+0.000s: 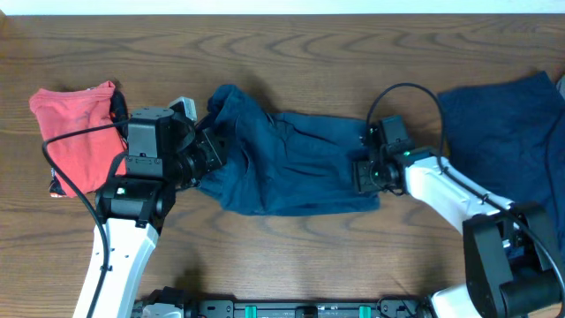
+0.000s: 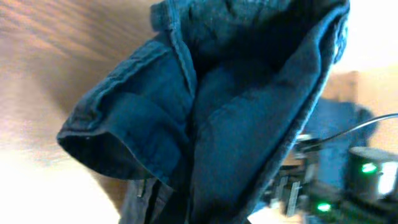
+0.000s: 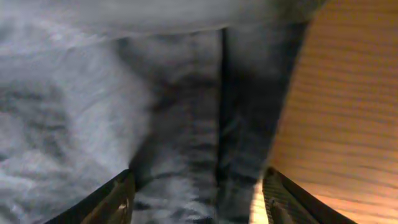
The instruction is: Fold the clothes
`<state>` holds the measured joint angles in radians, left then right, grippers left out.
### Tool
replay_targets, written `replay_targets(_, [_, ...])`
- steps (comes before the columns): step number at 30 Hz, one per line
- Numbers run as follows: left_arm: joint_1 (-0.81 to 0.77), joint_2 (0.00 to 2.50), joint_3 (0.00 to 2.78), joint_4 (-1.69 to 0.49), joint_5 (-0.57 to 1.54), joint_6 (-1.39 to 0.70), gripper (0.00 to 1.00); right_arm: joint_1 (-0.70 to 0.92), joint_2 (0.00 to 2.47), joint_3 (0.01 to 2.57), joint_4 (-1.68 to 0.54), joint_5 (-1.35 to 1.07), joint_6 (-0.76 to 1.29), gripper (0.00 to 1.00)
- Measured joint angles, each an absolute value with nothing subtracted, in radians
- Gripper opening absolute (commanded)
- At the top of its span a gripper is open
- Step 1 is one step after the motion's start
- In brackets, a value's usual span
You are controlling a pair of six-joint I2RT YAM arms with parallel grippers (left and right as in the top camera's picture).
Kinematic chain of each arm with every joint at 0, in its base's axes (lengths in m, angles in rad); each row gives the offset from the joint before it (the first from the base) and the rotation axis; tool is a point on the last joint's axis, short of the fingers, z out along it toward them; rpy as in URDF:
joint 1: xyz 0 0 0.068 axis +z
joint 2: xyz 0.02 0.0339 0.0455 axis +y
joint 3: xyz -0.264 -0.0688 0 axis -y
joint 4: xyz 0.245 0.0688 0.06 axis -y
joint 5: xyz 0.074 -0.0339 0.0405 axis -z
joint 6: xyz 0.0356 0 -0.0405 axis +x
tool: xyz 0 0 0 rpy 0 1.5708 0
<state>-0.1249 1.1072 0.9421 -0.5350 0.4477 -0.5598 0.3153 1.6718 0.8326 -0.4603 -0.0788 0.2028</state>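
The clothes (image 1: 291, 163) lie centred on the counter (image 1: 291, 53), a navy garment stretched out, apparently staged for folding, between the right end effector (image 3: 198, 186), apart astride its hem, and the left end effector (image 1: 214, 152), closed on bunched cloth, held up off the counter.

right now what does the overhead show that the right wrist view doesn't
Only overhead: a red garment at the left, a second navy garment at the right, and the left end effector at the left end of the middle navy garment. Only right wrist: the right end effector with fingers apart astride a seam. Both: that middle navy garment and the wooden table.
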Motion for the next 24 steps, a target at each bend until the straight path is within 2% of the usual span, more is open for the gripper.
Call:
replay_targets(10, [-0.355,1.178,0.944,-0.354,0.480,-0.705,0.06,0.445,1.668,0.823,-0.428,-0.073,0.282,0.62])
replay_targets(24, [-0.591,1.414,0.945,-0.053,0.442,-0.847,0.06,0.475,1.667,0.823,-0.435,-0.069,0.318,0.62])
